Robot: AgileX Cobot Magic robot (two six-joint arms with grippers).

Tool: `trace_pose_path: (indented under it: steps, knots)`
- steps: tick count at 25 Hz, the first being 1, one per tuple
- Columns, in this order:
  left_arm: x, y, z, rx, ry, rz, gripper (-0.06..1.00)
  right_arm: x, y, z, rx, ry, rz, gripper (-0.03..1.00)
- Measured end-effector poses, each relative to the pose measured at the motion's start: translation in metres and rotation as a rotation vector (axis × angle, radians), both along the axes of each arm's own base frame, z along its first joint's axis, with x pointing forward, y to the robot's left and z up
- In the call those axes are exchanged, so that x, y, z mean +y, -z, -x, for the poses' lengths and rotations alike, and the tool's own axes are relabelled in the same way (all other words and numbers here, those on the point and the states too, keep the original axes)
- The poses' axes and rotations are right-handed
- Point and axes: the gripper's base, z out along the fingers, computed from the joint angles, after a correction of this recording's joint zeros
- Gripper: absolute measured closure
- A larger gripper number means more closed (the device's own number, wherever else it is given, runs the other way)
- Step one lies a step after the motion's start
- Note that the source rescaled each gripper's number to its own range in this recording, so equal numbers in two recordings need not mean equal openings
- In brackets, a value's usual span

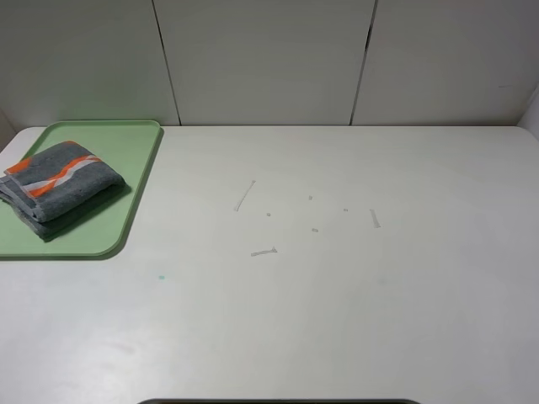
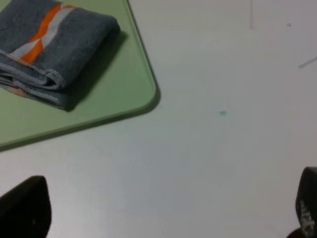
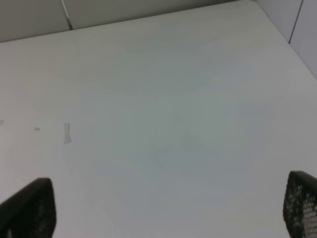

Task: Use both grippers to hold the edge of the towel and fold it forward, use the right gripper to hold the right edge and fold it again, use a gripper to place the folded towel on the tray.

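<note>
The grey towel (image 1: 61,188) lies folded into a thick bundle on the pale green tray (image 1: 126,147) at the table's far left, its orange-and-white band on top. The left wrist view shows the same towel (image 2: 54,47) on the tray (image 2: 119,94), with its hemmed edges stacked along one side. My left gripper (image 2: 168,210) is open, its two black fingertips wide apart over bare table, well short of the tray corner. My right gripper (image 3: 168,206) is also open over bare white table, holding nothing. Neither arm appears in the exterior high view.
The white table (image 1: 337,303) carries a few small scuff marks (image 1: 244,195) near its middle and a tiny green speck (image 1: 162,277). White wall panels (image 1: 269,59) stand behind the far edge. A dark strip (image 1: 278,401) shows at the near edge.
</note>
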Motion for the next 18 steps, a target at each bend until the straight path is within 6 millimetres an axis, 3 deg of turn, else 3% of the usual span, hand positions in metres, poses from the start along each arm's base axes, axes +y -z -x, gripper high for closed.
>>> trace_pose_path:
  steps: [18]
  knots:
    - [0.0000, 0.0000, 0.0000, 0.000, 0.000, 0.000, -0.06, 0.0000, 0.0000, 0.0000, 0.000, 0.000, 0.000, -0.03]
